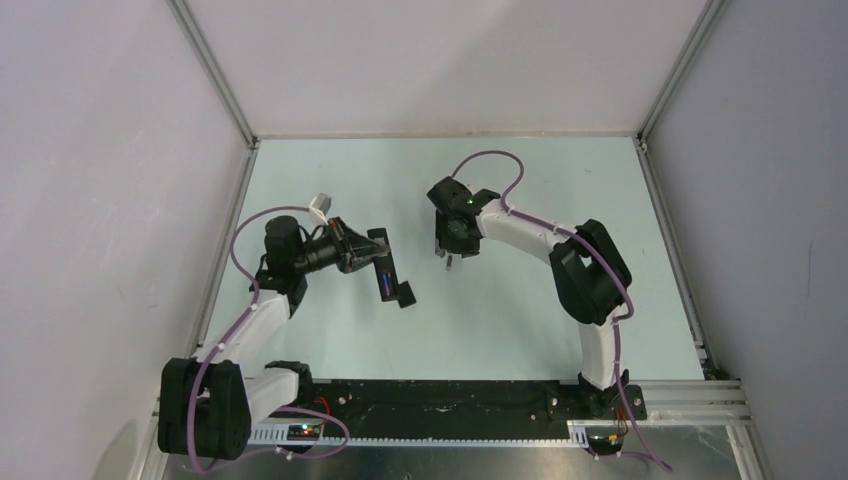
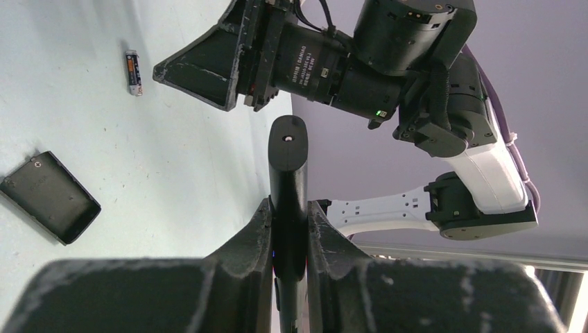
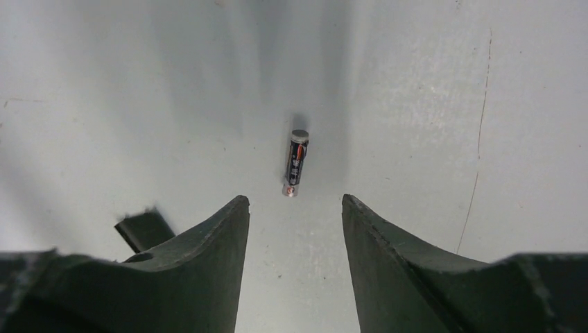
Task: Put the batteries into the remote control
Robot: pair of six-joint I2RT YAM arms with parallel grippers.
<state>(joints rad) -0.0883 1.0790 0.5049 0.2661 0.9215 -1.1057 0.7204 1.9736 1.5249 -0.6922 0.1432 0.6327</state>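
Note:
My left gripper is shut on the remote control, a slim black bar held edge-on above the table. From above, the remote control slants down to the right, with a blue-purple battery showing in its back recess. A second battery, dark with a pale metallic end, lies loose on the table. My right gripper hangs just above it, open, with nothing between its fingers. That battery also shows in the left wrist view, to the left of the right gripper's fingers.
A small loose black cover plate lies flat on the table, and one corner of this cover plate shows by my right gripper's left finger. Pale walls with metal rails enclose the table on three sides.

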